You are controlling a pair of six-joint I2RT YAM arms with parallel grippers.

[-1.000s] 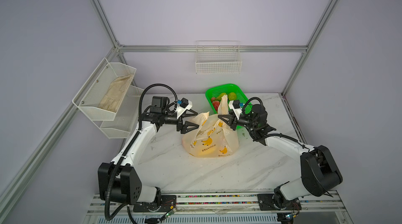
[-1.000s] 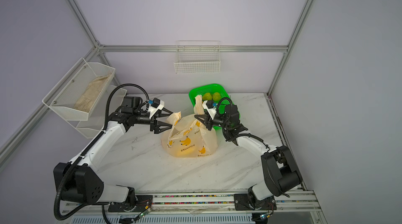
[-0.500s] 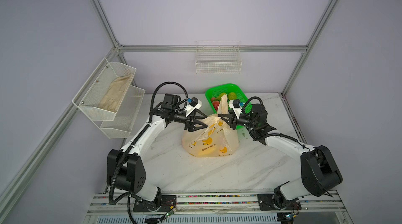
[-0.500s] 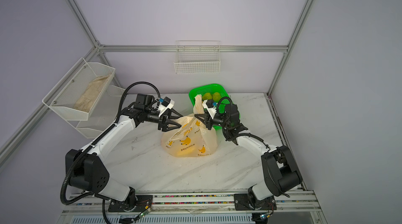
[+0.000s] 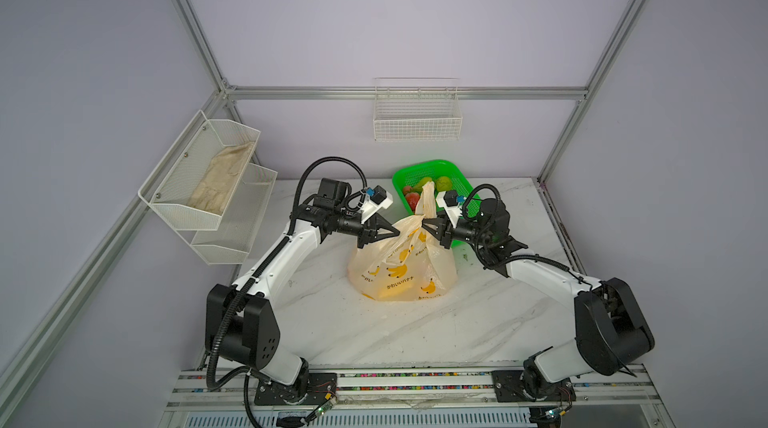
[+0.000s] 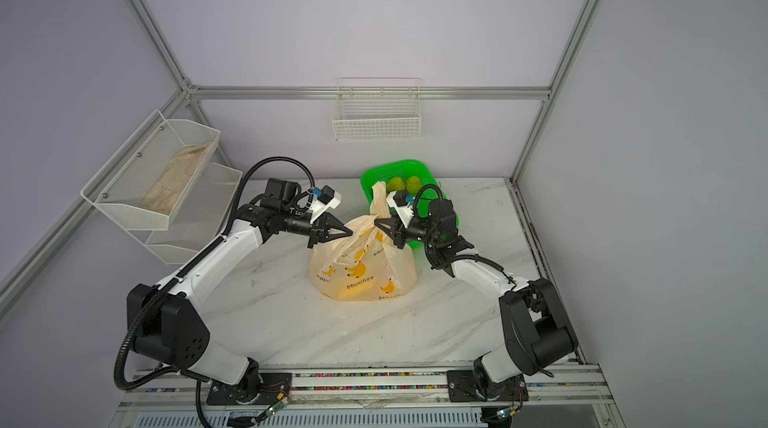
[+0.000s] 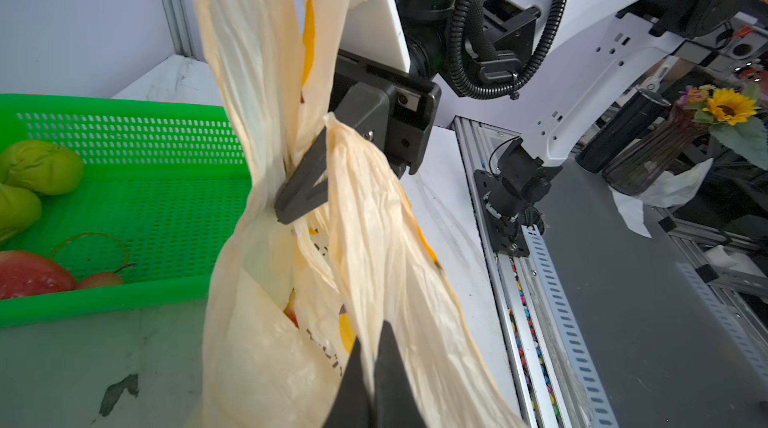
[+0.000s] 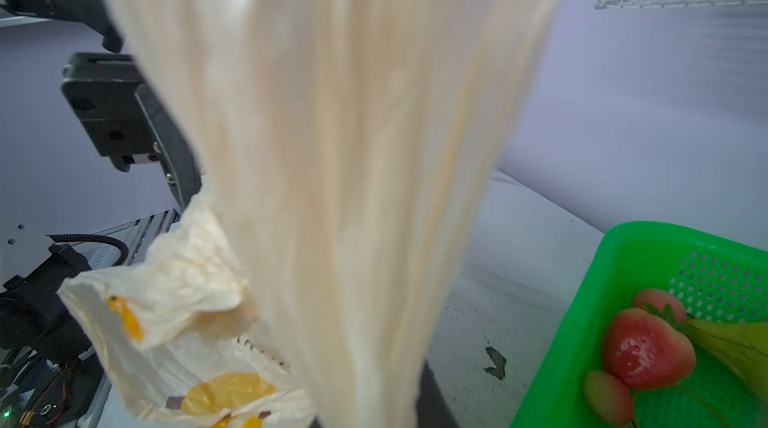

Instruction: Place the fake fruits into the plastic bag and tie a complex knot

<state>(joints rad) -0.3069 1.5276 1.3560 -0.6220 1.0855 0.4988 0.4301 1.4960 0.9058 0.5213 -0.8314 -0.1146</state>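
The plastic bag point(image 5: 402, 276) point(image 6: 361, 276) stands mid-table, cream-peach with banana prints. My left gripper point(image 5: 397, 233) point(image 7: 370, 336) is shut on its left handle strip point(image 7: 374, 239). My right gripper point(image 5: 424, 226) point(image 7: 299, 193) is shut on the right handle point(image 5: 428, 197), which stands up and drapes over the right wrist view point(image 8: 332, 156). Fake fruits lie in the green basket: strawberries point(image 5: 411, 199) point(image 8: 646, 349) and green pears point(image 6: 401, 184) point(image 7: 41, 166). A red fruit point(image 7: 291, 305) shows inside the bag. No knot is in view.
The green mesh basket point(image 5: 419, 166) sits behind the bag at the table's back. A white two-tier wire shelf point(image 5: 208, 181) with a cloth hangs on the left wall, and a wire basket point(image 5: 417, 123) hangs on the back wall. A dark stain point(image 8: 494, 361) marks the marble.
My left arm has swung right up to the bag and its gripper has gone from open to shut on the left handle. The right gripper has kept still on its handle.
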